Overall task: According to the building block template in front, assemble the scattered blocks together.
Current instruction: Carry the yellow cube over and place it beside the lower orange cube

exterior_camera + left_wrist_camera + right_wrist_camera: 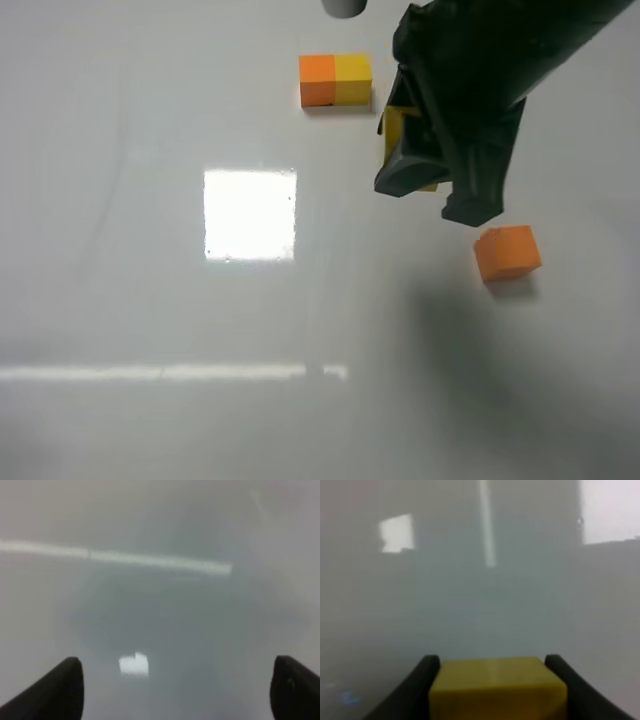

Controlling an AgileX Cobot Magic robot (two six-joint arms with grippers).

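Observation:
The template (335,80), an orange-and-yellow joined bar, lies at the far middle of the table. My right gripper (433,192) is just right of it and shut on the loose yellow cube (394,130), which the arm mostly hides. In the right wrist view the yellow cube (497,687) sits tight between the two black fingers (417,682). The loose orange cube (507,252) lies on the table just right of and nearer than the right gripper, apart from it. My left gripper (175,695) is open and empty over bare table, and it is out of the exterior view.
The white glossy table (150,250) shows a bright square glare patch (250,214) left of centre. A grey round object (345,6) sits at the far edge, above the template.

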